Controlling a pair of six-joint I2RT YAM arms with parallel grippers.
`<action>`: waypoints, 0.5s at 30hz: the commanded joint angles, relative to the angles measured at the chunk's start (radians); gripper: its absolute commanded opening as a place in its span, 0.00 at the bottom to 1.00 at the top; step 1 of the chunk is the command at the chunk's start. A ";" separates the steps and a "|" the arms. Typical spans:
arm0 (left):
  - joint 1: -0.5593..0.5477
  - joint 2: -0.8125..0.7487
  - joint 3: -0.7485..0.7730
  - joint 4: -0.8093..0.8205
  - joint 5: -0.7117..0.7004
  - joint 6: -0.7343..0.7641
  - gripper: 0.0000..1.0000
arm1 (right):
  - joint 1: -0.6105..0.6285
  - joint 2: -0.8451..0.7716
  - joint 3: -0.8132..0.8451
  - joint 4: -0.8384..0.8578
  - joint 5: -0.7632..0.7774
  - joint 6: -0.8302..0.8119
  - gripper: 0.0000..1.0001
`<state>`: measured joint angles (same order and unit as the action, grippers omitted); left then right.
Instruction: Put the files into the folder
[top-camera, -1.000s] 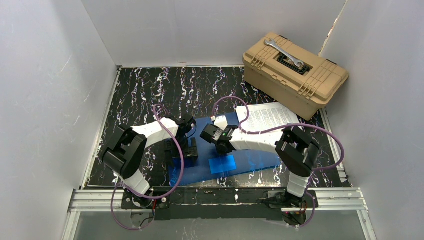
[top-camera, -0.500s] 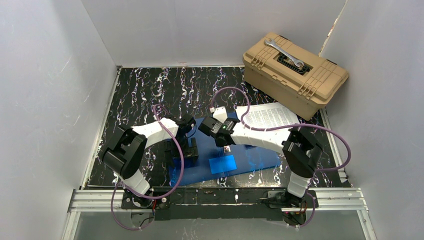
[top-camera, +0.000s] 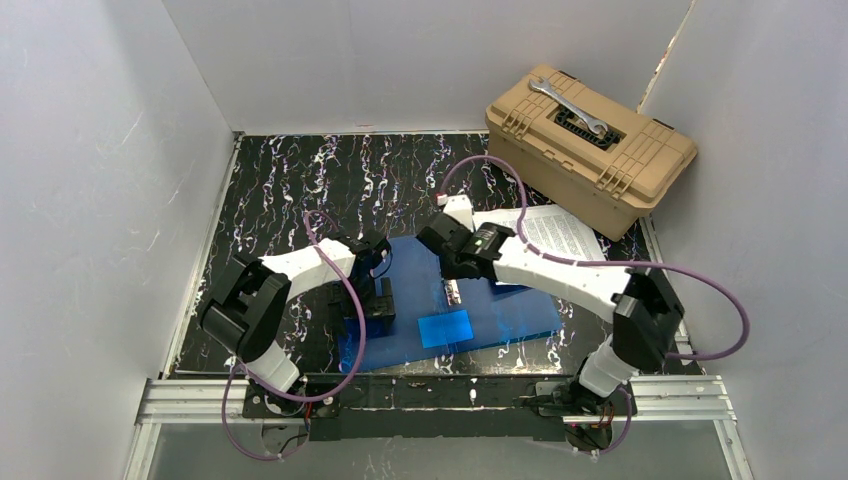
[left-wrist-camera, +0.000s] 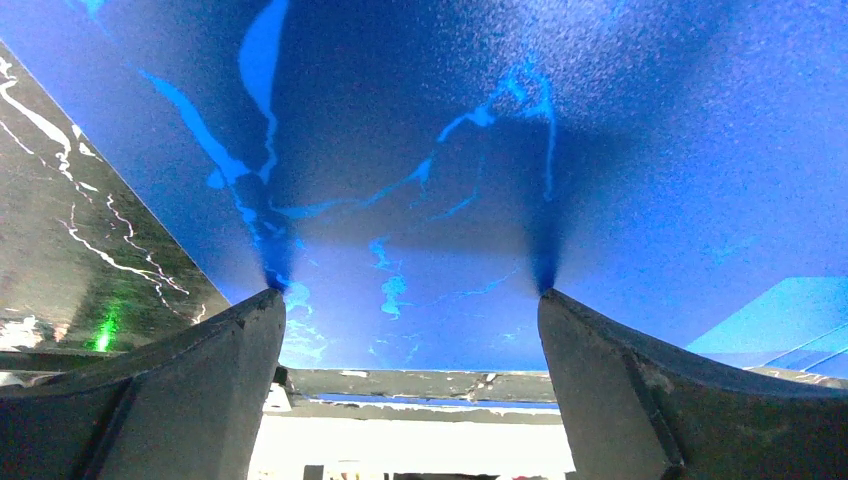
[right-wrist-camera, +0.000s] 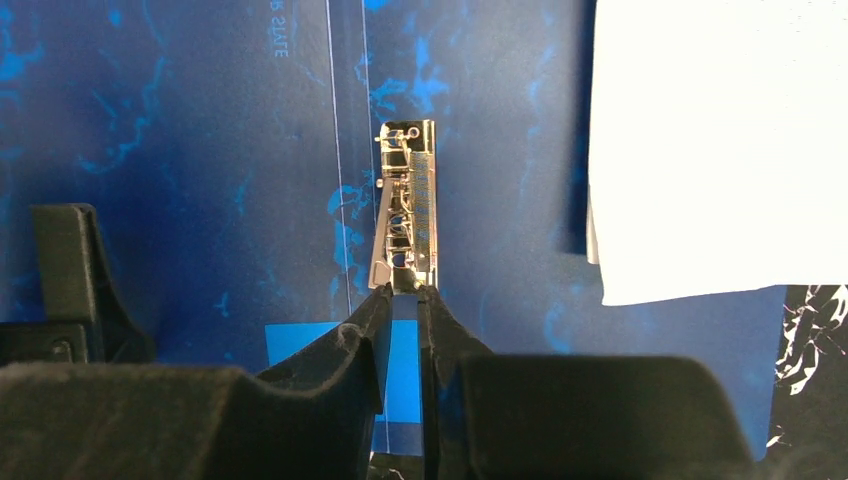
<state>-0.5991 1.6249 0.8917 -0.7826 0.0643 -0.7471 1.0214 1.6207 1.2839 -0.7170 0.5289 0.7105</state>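
The blue folder (top-camera: 500, 310) lies open and flat on the table, with its lighter blue pocket (top-camera: 445, 327) near the front and a metal clip (top-camera: 452, 293) at the spine. The files (top-camera: 550, 235) lie at the folder's far right corner, partly over it. My left gripper (top-camera: 378, 305) is open, its fingertips resting on the folder's left leaf (left-wrist-camera: 500, 150). My right gripper (top-camera: 455, 277) is nearly shut with only a thin slit, its tips (right-wrist-camera: 403, 293) raised well above the clip (right-wrist-camera: 408, 205). The files (right-wrist-camera: 715, 150) show to the right of it.
A tan toolbox (top-camera: 590, 145) with a wrench (top-camera: 568, 107) on its lid stands at the back right, just behind the files. Grey walls close in the left, back and right. The metal rail (top-camera: 430, 395) runs along the front edge.
My right arm has lifted and moved slightly back, bringing its gripper over the metal clip. The left arm and the folder have not moved.
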 joint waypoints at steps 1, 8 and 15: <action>-0.005 0.005 -0.044 0.086 -0.064 0.029 0.96 | -0.042 -0.092 -0.051 0.012 -0.035 0.007 0.24; -0.005 -0.033 -0.022 0.067 -0.064 0.046 0.96 | -0.097 -0.157 -0.202 0.064 -0.141 0.036 0.13; -0.005 -0.064 0.002 0.051 -0.065 0.058 0.96 | -0.166 -0.181 -0.340 0.205 -0.340 0.083 0.01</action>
<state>-0.5995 1.5909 0.8890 -0.7513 0.0349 -0.7078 0.8909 1.4727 0.9901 -0.6239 0.3256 0.7513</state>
